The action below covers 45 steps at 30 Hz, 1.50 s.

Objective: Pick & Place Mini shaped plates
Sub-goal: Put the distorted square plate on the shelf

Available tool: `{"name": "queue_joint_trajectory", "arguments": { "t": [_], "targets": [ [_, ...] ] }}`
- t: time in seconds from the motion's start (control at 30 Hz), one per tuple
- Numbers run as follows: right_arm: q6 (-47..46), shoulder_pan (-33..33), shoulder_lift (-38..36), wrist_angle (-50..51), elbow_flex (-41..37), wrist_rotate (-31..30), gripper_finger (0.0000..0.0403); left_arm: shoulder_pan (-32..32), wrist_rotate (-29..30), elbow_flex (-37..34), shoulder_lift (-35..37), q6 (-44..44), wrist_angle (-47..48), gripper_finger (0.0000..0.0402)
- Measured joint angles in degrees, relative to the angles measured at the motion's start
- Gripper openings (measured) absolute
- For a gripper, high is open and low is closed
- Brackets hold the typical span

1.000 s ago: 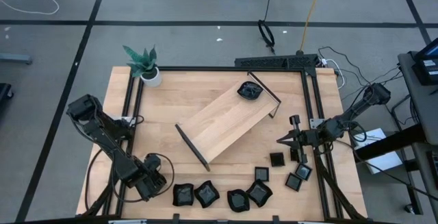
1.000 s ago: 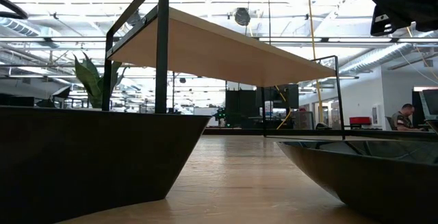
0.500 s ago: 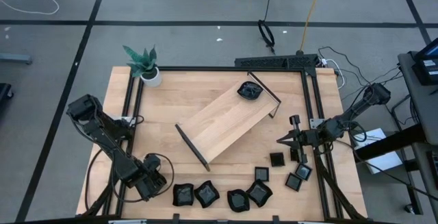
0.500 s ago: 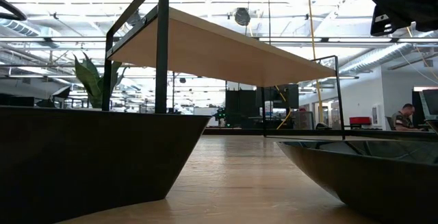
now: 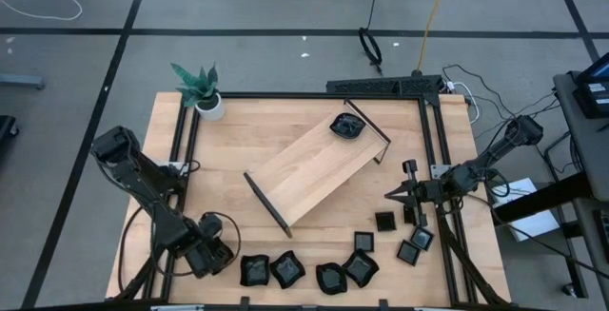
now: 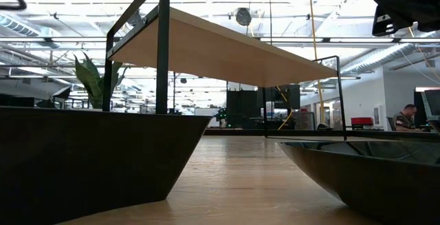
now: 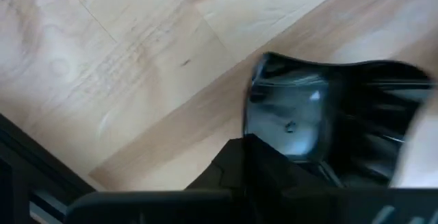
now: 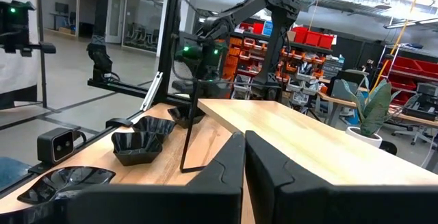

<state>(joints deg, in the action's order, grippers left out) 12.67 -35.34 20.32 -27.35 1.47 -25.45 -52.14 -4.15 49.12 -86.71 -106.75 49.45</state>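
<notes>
Several glossy black mini plates lie in an arc along the table's near edge (image 5: 330,278), and one sits on the far end of the pale wooden tray (image 5: 346,126). The tray (image 5: 319,170) lies slantwise at mid-table. My left gripper (image 5: 215,254) is low at the near-left corner, shut, its tips at the rim of the leftmost plate (image 5: 255,270) (image 7: 321,121). My right gripper (image 5: 393,195) is shut, level above the table's right side, pointing left past the tray (image 8: 308,135). My left gripper stands with its shut fingertips at the rim of the leftmost plate (image 7: 263,125). I cannot tell whether they touch it.
A potted plant (image 5: 202,90) stands at the far-left corner. Black frame rails run along the table's left (image 5: 181,159) and right (image 5: 433,149) sides. Two plates fill the low view up close (image 6: 89,156) (image 6: 364,170). Bare wood (image 5: 219,149) shows left of the tray.
My left arm has shifted slightly toward the table's left edge; its gripper stays by the leftmost plate. The other plates and tray have not moved.
</notes>
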Motion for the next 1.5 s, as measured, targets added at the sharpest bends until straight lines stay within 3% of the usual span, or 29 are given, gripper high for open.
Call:
{"name": "queue_joint_trajectory", "arguments": {
  "t": [0.2,0.47,0.63,0.73,0.83,0.97,1.07,1.23,1.5],
  "targets": [
    [0.0,0.0,0.0,0.0,0.0,0.0,0.0,0.0,7.5,0.0,7.6,-1.1,0.3,0.0005],
    [0.0,0.0,0.0,0.3,0.0,0.0,0.0,0.0,17.5,0.0,18.7,3.6,-0.2,0.0003],
    [0.0,0.0,0.0,0.4,0.0,0.0,0.0,0.0,29.8,0.0,24.2,11.4,-4.6,0.0003],
    [0.0,0.0,0.0,0.4,0.0,0.0,0.0,0.2,39.5,0.0,25.9,23.3,-13.5,0.0003],
    [0.0,0.0,0.0,0.4,0.0,0.0,0.0,1.6,44.9,-0.1,26.3,42.5,-27.9,0.0002],
    [0.0,0.0,0.0,0.4,0.0,0.0,0.0,5.3,44.2,0.0,26.3,71.1,-49.6,0.0002],
    [0.0,0.0,0.0,0.4,0.0,0.0,0.0,9.3,40.1,2.4,26.3,85.4,-55.1,0.0002],
    [0.0,0.0,0.0,0.3,0.0,0.0,0.0,18.6,39.9,13.3,25.8,88.8,-44.1,0.0002],
    [0.0,0.0,0.0,0.6,0.0,0.0,0.0,35.1,29.5,39.6,17.4,81.3,-5.5,0.0002]
  ]
}}
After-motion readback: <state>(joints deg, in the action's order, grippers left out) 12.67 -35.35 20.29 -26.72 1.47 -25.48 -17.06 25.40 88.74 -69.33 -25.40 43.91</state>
